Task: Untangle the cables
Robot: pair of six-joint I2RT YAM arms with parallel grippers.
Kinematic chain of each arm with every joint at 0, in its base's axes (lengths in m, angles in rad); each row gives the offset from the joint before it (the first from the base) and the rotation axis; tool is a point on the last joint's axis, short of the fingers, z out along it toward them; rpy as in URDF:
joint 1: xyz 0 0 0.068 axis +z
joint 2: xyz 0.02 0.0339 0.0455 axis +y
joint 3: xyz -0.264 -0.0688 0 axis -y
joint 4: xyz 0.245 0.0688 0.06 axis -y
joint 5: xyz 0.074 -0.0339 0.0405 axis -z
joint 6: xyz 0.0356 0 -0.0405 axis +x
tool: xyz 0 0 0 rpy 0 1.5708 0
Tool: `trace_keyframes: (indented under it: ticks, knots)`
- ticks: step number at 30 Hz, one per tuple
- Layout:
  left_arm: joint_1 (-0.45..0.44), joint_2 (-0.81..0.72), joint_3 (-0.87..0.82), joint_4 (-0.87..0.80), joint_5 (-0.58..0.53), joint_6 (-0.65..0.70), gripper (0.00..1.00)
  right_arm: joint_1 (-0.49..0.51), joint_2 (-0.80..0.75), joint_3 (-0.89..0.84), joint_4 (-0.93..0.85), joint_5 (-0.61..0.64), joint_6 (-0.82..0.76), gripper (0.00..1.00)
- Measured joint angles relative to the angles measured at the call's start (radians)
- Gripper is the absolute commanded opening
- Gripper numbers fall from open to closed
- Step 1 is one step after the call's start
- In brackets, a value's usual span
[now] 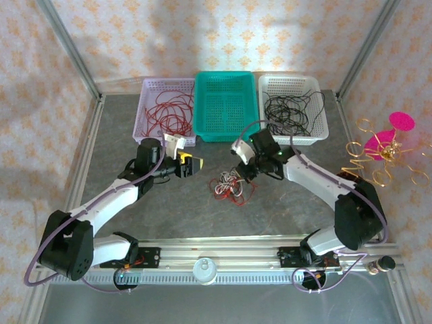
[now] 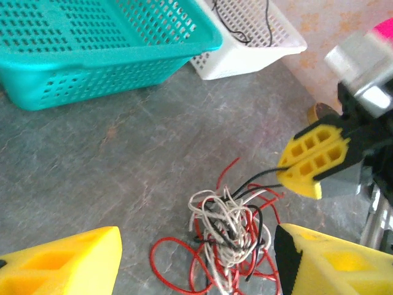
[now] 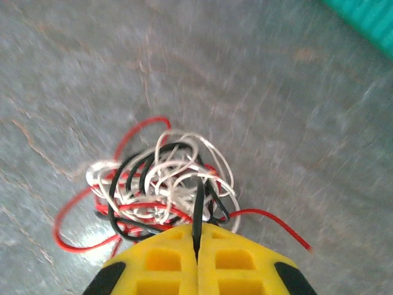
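Right end effector (image 3: 198, 253) clenched on one black strand (image 3: 198, 206); the cables (image 3: 159, 184) clump on the counter (image 3: 295, 123) just ahead. Left end effector (image 1: 190, 164) released, beside them — pull slowly, pinning the clump.

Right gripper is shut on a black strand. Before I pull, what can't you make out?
- Right wrist: where the black strand runs inside the clump. The white loops cover it, and the right gripper hides its near end.
- Left wrist: the clump's lower edge, cut off by the bottom of the frame.
- Top view: which strand crosses which; too small to tell.
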Motion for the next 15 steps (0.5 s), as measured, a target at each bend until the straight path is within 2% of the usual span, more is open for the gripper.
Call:
trace_keyframes:
  ticks: [5, 15]
  knots:
    - [-0.027, 0.01, 0.056, 0.004, 0.045, 0.001, 0.68, 0.0, -0.05, 0.119, -0.038, -0.04, -0.006, 0.0]
    - [-0.085, 0.103, 0.169, 0.029, 0.102, 0.06, 0.72, 0.0, -0.09, 0.206, -0.096, -0.142, 0.001, 0.0]
